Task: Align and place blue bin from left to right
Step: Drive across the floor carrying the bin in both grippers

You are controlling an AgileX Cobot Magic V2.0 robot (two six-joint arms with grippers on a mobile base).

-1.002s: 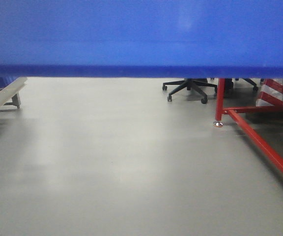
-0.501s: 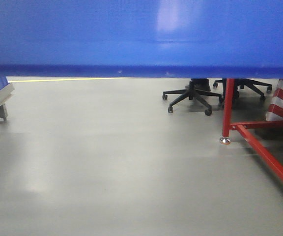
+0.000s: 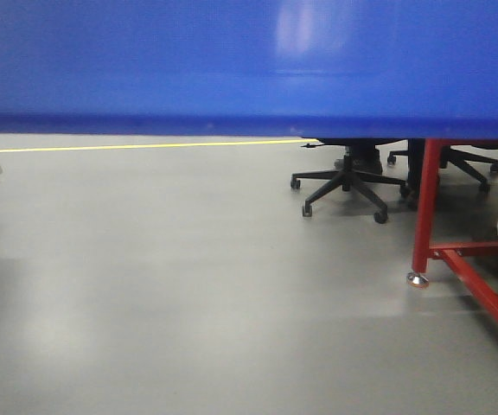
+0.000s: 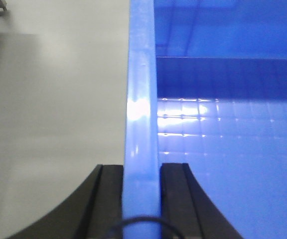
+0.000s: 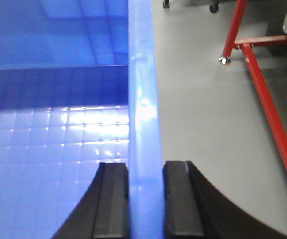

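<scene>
**Blue bin** [image 3: 249, 65]: fills the upper third of the front view from edge to edge as a smooth mid-blue wall with a darker lower lip. A pale glare patch sits right of centre at the top. In each wrist view one of its walls runs straight up the middle of the frame, seen edge-on. Its gridded, glossy inside lies to the right in the left wrist view and to the left in the right wrist view.

**Floor** [image 3: 188, 285]: plain grey, slightly shiny, occupying the lower two thirds of the front view below the bin's lip.

**Red frame** [image 3: 426, 207]: at the right edge, an upright leg on a metal foot, with a bar slanting toward the lower right corner.

**Office chair** [image 3: 346, 181]: black star base on castors, right of centre, just beside the red leg. A second base shows behind it.

**Yellow line** [image 3: 145, 145]: thin, on the floor just under the bin's lip, left to centre.

**Left gripper** [image 4: 141, 172]: bottom centre, black jaws narrow, pressed on both faces of the bin wall.

**Right gripper** [image 5: 146, 172]: bottom centre, jaws likewise clamped on the bin wall.
</scene>
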